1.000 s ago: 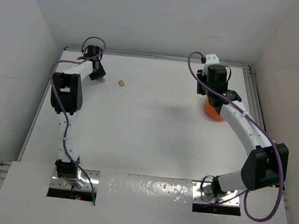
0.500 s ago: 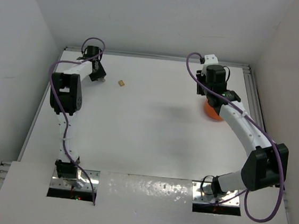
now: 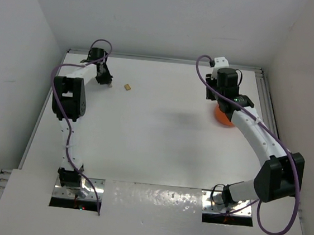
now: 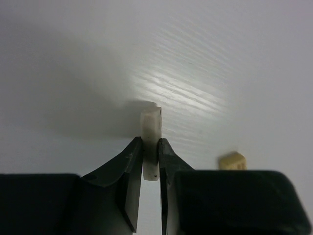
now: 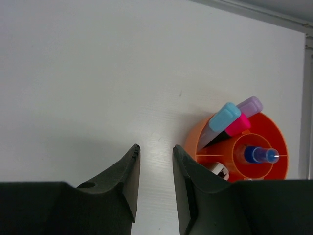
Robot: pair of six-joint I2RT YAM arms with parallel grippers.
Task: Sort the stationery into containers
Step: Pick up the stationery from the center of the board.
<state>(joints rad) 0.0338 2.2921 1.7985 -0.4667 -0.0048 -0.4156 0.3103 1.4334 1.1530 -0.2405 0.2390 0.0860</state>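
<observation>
Left gripper (image 4: 150,149) has edged slightly rightward, clamped on a pale upright rectangular block (image 4: 151,122) at the table's far left. Judged step: pick-up. Next: carry it across to the round orange divided plastic tub (image 5: 268,128). Right gripper (image 5: 155,149) hangs beside the tub, parted and empty.

Orange tub (image 5: 275,129); light-blue highlighter (image 5: 222,120), pink cap (image 5: 238,125), lilac eraser (image 5: 250,105), blue bottle cap (image 5: 259,154); cream block (image 4: 150,128); beige block (image 4: 232,160).

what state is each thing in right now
left gripper: fingers shut on pale block
right gripper: fingers open, empty
beige block: loose on the table, untouched
orange tub: upright, partly filled
light-blue highlighter: capped, leaning in the tub
blue-capped bottle: capped, in the tub's middle compartment
</observation>
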